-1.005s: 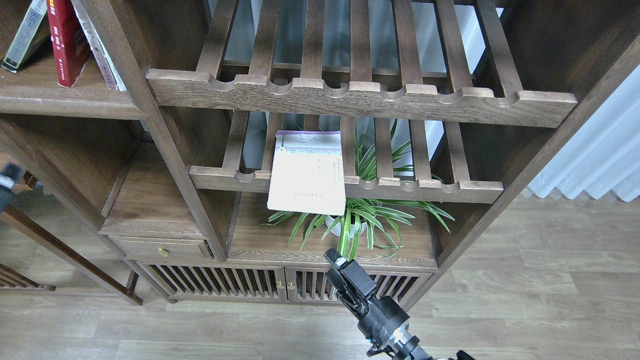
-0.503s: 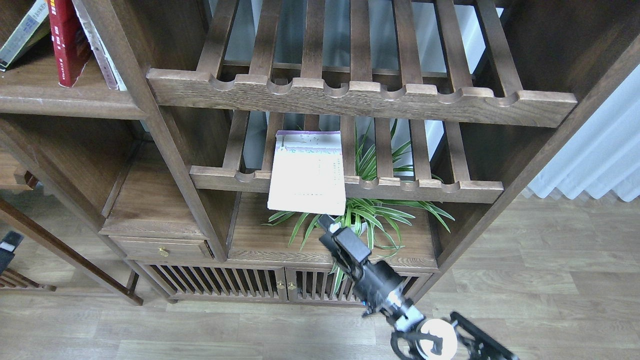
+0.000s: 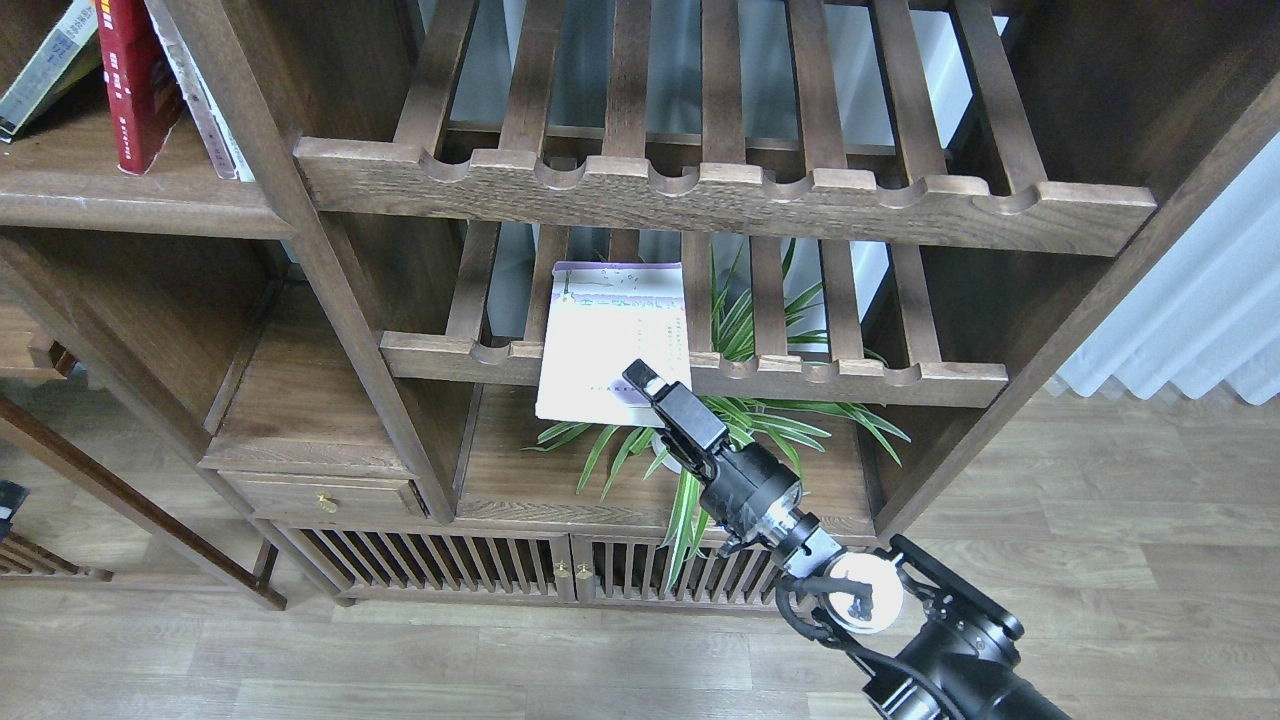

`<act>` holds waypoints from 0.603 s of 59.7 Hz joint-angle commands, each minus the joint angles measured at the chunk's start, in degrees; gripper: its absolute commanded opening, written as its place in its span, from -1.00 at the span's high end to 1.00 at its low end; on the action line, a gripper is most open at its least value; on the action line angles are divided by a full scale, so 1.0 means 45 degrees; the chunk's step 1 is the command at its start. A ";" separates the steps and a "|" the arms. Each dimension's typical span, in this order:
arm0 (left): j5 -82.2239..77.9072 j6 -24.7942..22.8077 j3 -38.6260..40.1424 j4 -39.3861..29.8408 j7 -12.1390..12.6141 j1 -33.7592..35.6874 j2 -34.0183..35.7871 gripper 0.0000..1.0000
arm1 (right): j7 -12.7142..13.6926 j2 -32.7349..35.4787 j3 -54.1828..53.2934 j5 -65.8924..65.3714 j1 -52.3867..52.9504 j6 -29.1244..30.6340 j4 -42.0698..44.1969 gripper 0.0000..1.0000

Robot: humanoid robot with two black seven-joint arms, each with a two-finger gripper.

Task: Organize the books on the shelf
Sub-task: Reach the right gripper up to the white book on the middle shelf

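The thin pale lavender-white book [image 3: 600,335] lies flat on the lower slatted rack [image 3: 830,378], its front edge hanging over the rail. My right gripper [image 3: 648,386] comes up from the lower right and its tip overlaps the book's front right corner; its fingers cannot be told apart. On the solid dark-brown shelf [image 3: 130,205] at the top left, the red book [image 3: 135,85] stands upright and the yellow-green book [image 3: 42,65] leans to its left. A small dark part of my left gripper [image 3: 8,497] shows at the left edge.
A thin worn white-spined book [image 3: 205,100] leans right of the red one. An upper slatted rack [image 3: 720,195] sits above the lavender book. A potted spider plant [image 3: 730,430] stands below it, behind my right arm. A drawer [image 3: 320,497] and slatted cabinet doors [image 3: 450,570] are lower down.
My right gripper has risen from in front of the cabinet doors up to the lavender book's front right corner. My left gripper has dropped down the left edge. The yellow-green book has tilted further left; the other books have not moved.
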State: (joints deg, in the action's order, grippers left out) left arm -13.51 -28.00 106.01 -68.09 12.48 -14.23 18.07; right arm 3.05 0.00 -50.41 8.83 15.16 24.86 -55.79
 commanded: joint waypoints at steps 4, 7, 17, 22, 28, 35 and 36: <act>0.0150 0.0001 0.0056 -0.0006 0.0001 -0.0001 0.0066 -1.00 | 0.0142 0.0000 0.0031 -0.0010 -0.0068 -0.0036 0.0073 0.09; 0.0150 0.0001 0.0056 -0.0006 0.0001 0.0018 0.0085 -1.00 | 0.0142 0.0000 -0.0028 0.0010 -0.0088 -0.0036 0.0113 0.30; 0.0170 0.0001 0.0037 -0.0006 -0.0019 0.0018 0.0085 -1.00 | 0.0142 0.0000 -0.0555 0.0029 -0.0127 -0.0036 0.0191 0.91; 0.0403 0.0001 -0.0022 0.0013 -0.0058 0.0057 0.0085 -1.00 | 0.0162 0.0000 -0.0634 0.0010 -0.0127 -0.0017 0.0210 0.92; 0.1534 0.0001 -0.0587 0.0188 -0.0019 -0.0001 0.0046 -1.00 | 0.0220 0.0000 -0.0634 0.0029 -0.0322 0.0139 0.0016 0.91; 0.3486 0.0001 -0.2322 0.0326 0.0059 -0.0040 0.0221 -1.00 | 0.0668 0.0000 -0.0614 0.0029 -0.1121 0.0698 -0.1076 0.91; 0.3645 0.0001 -0.2443 0.0326 0.0079 -0.0040 0.0241 -1.00 | 0.0728 0.0000 -0.0614 0.0010 -0.1201 0.0698 -0.1156 0.91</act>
State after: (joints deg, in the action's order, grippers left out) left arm -4.44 -28.01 101.48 -67.05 12.34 -14.28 18.48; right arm 4.44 0.01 -53.27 8.97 12.90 26.06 -56.73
